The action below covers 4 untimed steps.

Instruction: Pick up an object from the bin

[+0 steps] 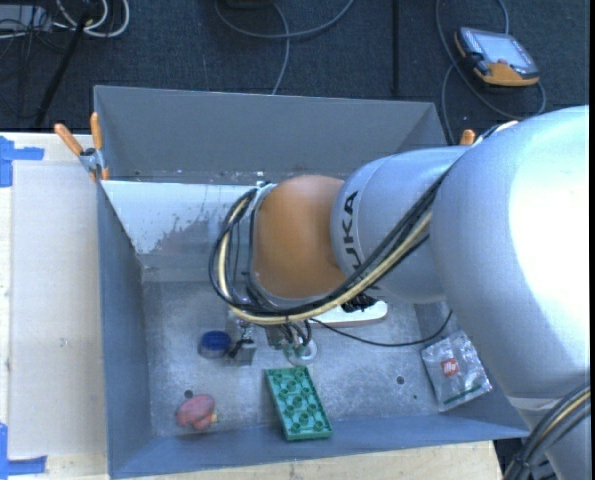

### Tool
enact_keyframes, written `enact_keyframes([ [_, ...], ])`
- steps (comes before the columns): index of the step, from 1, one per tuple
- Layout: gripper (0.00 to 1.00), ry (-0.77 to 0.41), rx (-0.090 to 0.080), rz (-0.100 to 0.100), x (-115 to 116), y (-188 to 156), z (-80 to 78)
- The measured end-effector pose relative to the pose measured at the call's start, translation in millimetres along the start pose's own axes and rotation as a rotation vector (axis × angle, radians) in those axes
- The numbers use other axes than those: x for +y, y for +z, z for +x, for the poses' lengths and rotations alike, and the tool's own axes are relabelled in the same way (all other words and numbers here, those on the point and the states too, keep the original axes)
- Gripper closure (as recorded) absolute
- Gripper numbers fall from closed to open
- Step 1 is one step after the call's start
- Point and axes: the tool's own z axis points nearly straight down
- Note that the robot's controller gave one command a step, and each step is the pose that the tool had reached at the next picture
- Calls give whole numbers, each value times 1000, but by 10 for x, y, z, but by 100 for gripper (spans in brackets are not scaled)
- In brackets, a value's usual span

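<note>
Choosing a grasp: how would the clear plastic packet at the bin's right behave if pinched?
The clear plastic packet looks crinkled and thin, so probably floppy and light. Its glossy film may slip. Lying flat, it shouldn't roll.

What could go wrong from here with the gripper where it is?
1. The gripper hangs between the small blue round piece and the green studded block; descending there, it may knock either aside rather than catch it.
2. The thin black cable trails under the arm near the white flat piece and could drag it.
</note>
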Motion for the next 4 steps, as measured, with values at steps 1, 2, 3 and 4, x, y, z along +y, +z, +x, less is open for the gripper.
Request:
enact_keyframes([
  [1, 0, 2, 0, 0, 1, 2, 1],
  [2, 0, 82, 0, -1, 340, 1, -32],
  [3, 100, 85, 0, 0, 325, 1, -34],
  [4, 100, 130, -6, -3, 558, -1378, 179],
])
